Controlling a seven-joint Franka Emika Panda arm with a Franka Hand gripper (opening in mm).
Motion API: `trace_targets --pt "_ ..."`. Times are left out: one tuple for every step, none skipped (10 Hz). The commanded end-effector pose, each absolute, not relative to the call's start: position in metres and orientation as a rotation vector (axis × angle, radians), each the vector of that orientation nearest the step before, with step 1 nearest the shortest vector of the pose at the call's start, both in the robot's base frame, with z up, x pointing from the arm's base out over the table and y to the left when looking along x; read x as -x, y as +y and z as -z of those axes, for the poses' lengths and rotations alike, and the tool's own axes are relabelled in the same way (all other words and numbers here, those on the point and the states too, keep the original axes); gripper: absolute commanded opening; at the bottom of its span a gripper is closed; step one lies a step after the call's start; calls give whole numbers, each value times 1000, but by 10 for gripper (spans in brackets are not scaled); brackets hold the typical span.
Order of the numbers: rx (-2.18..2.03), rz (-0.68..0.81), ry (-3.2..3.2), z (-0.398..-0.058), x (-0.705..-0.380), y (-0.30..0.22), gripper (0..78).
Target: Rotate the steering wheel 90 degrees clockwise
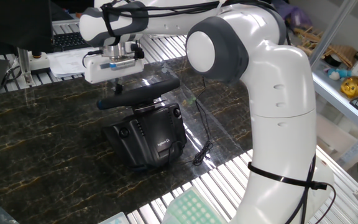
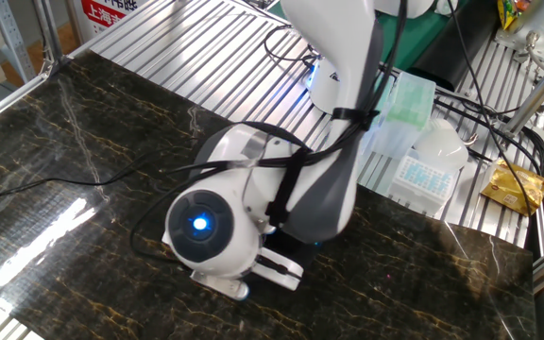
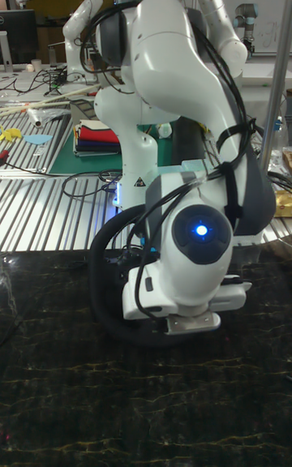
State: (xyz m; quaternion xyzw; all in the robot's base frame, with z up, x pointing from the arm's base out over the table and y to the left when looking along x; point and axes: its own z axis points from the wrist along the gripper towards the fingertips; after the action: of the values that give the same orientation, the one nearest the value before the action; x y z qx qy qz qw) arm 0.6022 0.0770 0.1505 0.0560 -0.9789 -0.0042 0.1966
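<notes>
— Can you read anything on the gear?

— Barely. You'll see a small white logo on the front of the black wheel base [image 1: 148, 134], too small to make out. In the other fixed view a red and white sign [image 2: 108, 12] behind the table carries Chinese characters you can't quite resolve, and in the tall fixed view a small triangular warning sticker sits on the robot's pedestal [image 3: 138, 183]

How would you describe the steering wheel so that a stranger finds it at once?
Look at the dark marble table, under the white gripper. The steering wheel is the flat black rim standing upright at the side of the boxy black base, which, unlike the rim, carries a white logo.
</notes>
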Motion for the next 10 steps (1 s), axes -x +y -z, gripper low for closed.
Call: trace_targets --pt "-154 18 -2743 -160 -600 84 0" --pt "-161 24 -2743 -162 -601 85 0" --pt "-167 27 -2742 -165 -603 85 0" --pt "-169 28 -2742 -167 -603 85 0" --pt "-170 32 -2742 -169 -603 87 0" --pt "-170 33 -2742 -169 -603 87 0" --pt "-170 38 -2745 -174 -604 89 0" --pt "-174 45 -2749 -177 -604 90 0" --pt "-182 49 -2753 -178 -604 91 0" --pt "-192 82 -2757 -182 -604 93 0"
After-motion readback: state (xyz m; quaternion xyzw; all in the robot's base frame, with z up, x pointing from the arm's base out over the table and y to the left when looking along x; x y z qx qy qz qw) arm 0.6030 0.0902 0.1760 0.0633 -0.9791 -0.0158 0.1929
